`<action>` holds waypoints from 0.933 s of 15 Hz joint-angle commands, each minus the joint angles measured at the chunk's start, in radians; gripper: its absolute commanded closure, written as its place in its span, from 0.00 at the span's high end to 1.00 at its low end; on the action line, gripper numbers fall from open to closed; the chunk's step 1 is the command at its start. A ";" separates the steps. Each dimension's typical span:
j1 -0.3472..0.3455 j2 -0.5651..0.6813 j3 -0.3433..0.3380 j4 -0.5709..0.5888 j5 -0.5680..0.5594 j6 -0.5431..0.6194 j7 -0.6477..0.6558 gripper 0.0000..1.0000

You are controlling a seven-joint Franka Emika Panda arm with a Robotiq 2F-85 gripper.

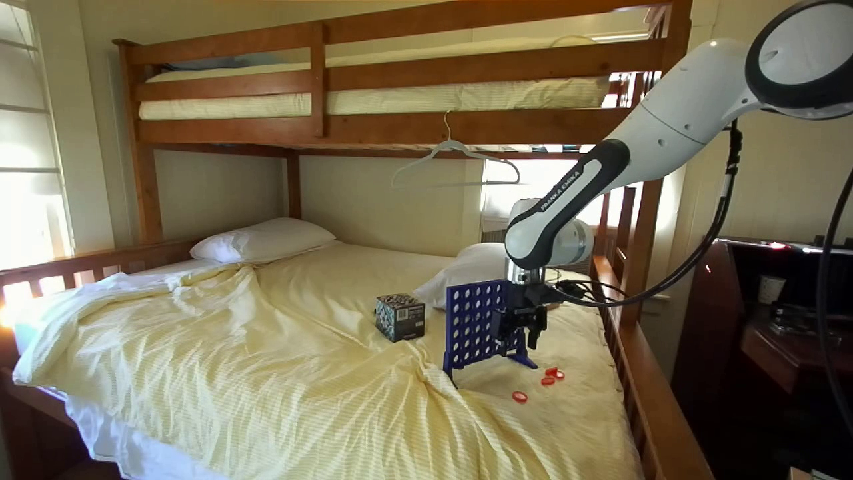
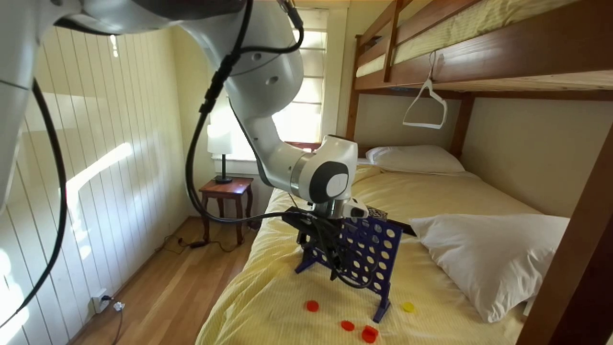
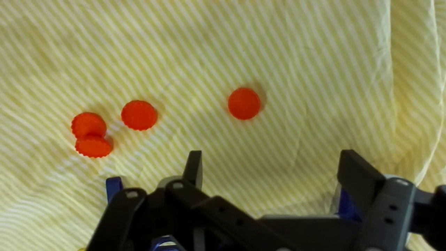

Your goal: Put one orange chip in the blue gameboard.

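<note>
The blue gameboard (image 1: 464,328) stands upright on the bed in both exterior views (image 2: 389,244), partly hidden by my gripper. In the wrist view only bits of it show, such as a foot (image 3: 114,187). Several orange-red chips lie on the sheet in front of it. A lone chip (image 3: 244,103) lies ahead of my fingers and shows in both exterior views (image 1: 520,397) (image 2: 312,305). Another chip (image 3: 139,115) lies to its left, and two overlapping chips (image 3: 91,139) lie farther left. My gripper (image 3: 271,152) is open and empty, close beside the board and above the sheet (image 1: 516,339).
A dark patterned cube (image 1: 400,318) stands on the bed beyond the board. A yellow chip (image 2: 408,307) lies near a board foot. White pillows (image 2: 493,254) lie on the bed. A wooden bed rail (image 1: 656,407) runs along the side. A hanger (image 1: 453,160) hangs from the upper bunk.
</note>
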 commanded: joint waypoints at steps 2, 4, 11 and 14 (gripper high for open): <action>0.002 0.066 0.014 0.037 0.020 0.022 -0.005 1.00; -0.002 0.092 0.025 0.036 0.032 0.055 -0.015 1.00; -0.023 0.198 0.054 0.041 0.031 0.241 -0.055 1.00; -0.036 0.223 0.069 0.052 0.025 0.266 -0.077 1.00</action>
